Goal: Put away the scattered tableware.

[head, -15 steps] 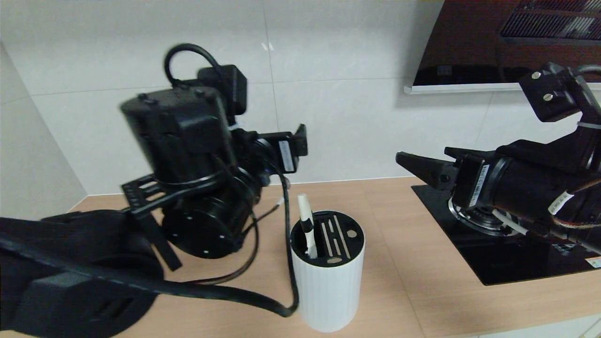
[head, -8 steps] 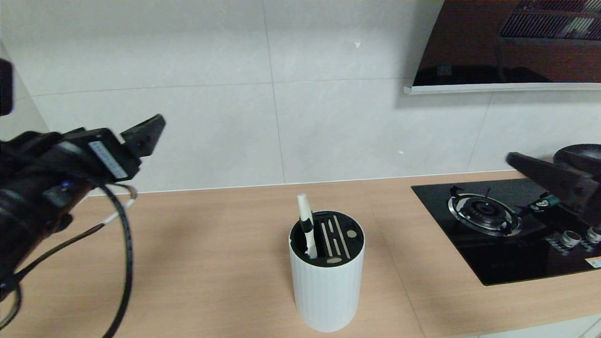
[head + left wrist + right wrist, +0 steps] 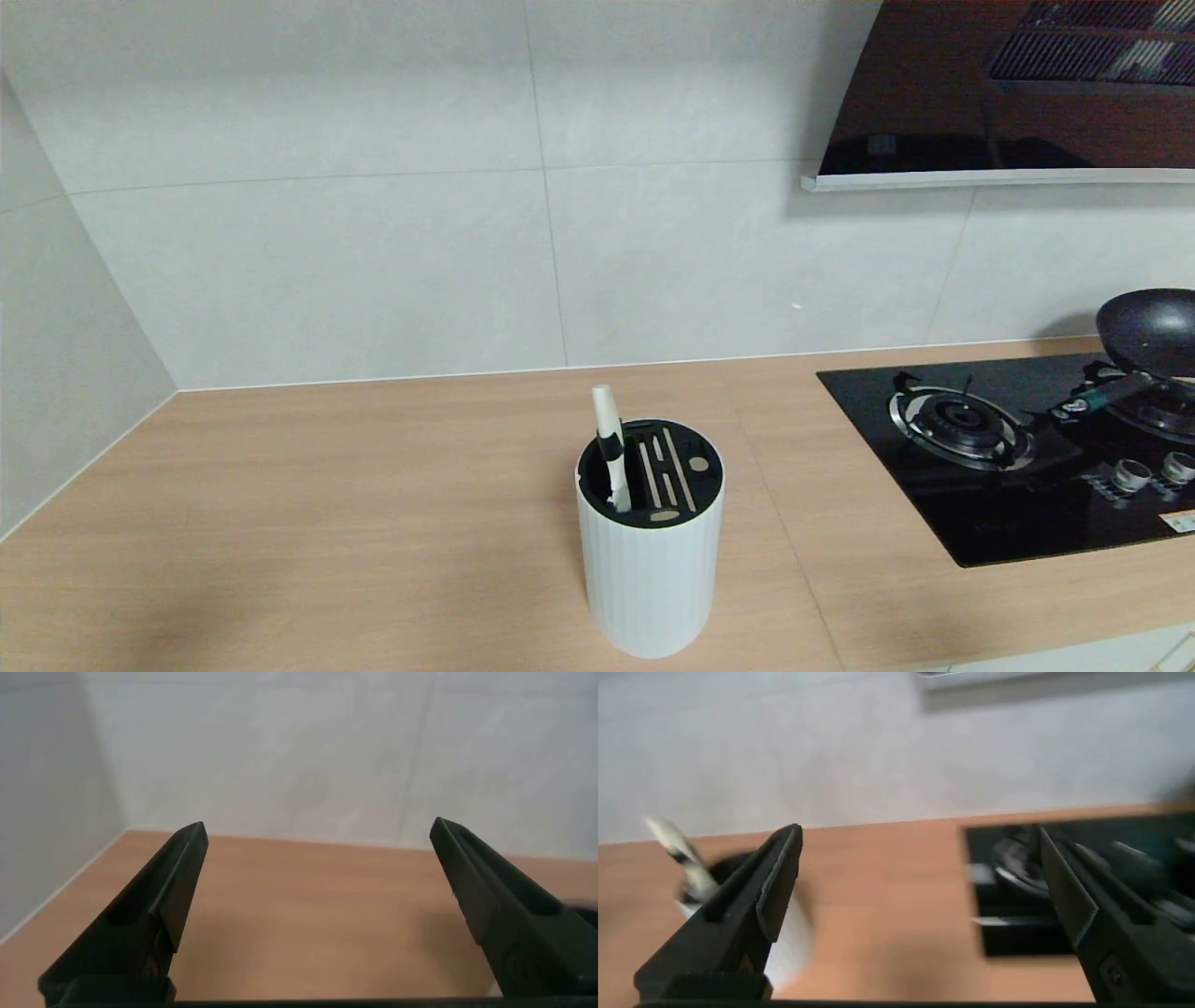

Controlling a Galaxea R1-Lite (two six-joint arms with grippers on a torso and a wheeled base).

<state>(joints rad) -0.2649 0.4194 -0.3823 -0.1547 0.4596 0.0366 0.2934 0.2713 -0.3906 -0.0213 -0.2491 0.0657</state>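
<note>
In the head view you are looking at the white holder [image 3: 651, 560] standing on the desk [image 3: 327, 485]. The white-handled utensil [image 3: 607, 439] is leaning upright inside its open compartment, and the stove [image 3: 980, 485] is sitting to the holder's right. In the left wrist view your left pincer [image 3: 318, 905] is hanging spread and empty over the desk. In the right wrist view your right pincer [image 3: 920, 915] is spread and empty too, facing the holder and stove.

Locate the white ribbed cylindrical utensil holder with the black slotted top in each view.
Head view: white ribbed holder stands front centre on the wooden countertop, left of the black cooktop.
Left wrist view: faces the countertop's wall corner instead.
Right wrist view: holder blurred on the countertop, black cooktop off to its side.
Shared landmark: seam where countertop meets the grey tiled wall.
</note>
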